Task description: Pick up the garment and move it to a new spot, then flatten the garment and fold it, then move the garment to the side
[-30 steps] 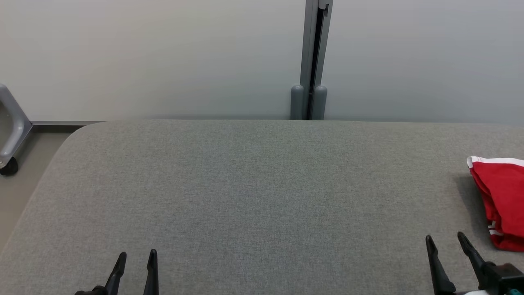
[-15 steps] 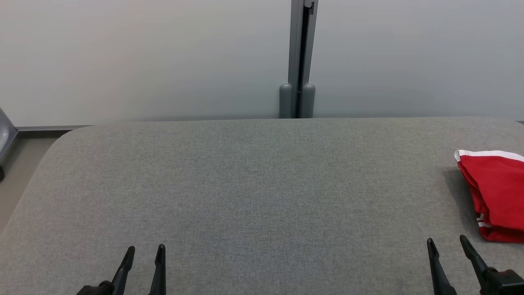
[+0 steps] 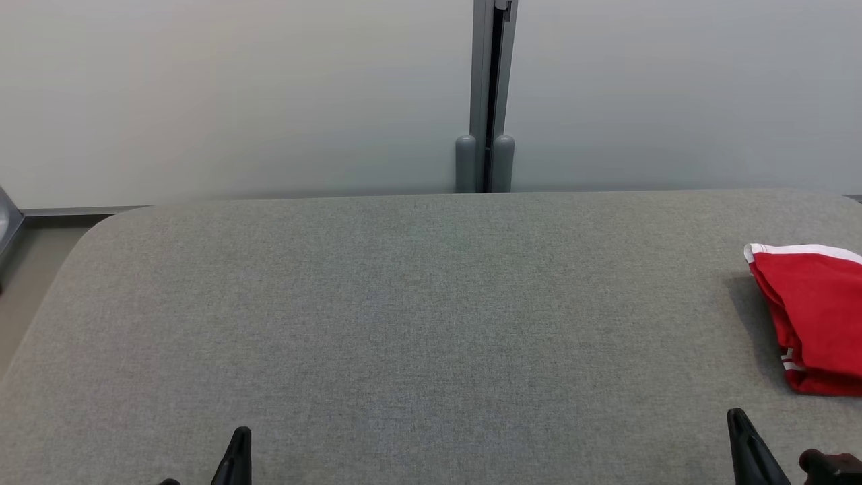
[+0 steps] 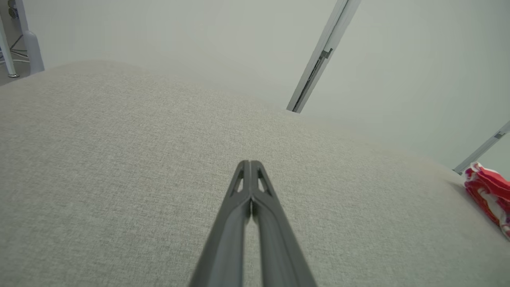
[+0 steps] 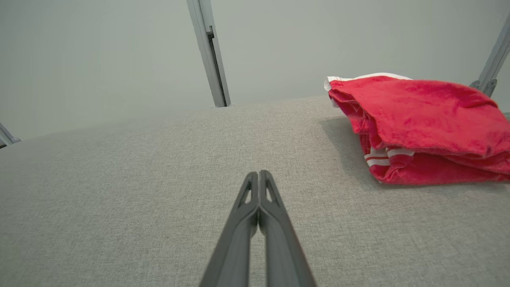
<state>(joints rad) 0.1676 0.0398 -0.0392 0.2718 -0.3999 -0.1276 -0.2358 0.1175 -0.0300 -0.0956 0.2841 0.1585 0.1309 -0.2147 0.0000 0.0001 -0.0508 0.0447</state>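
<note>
No readable text, label, brand or number appears anywhere.

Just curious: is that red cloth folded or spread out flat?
Folded, roughly: the red garment lies in stacked layers, a white-striped edge showing between them.

A grey fabric table [image 3: 404, 303] with a rounded far left corner stands against a pale, plain wall [image 3: 236, 101]. A grey upright post [image 3: 486, 101] divides the wall behind the far edge. Beige floor [image 3: 27, 269] shows beyond the left edge.
</note>
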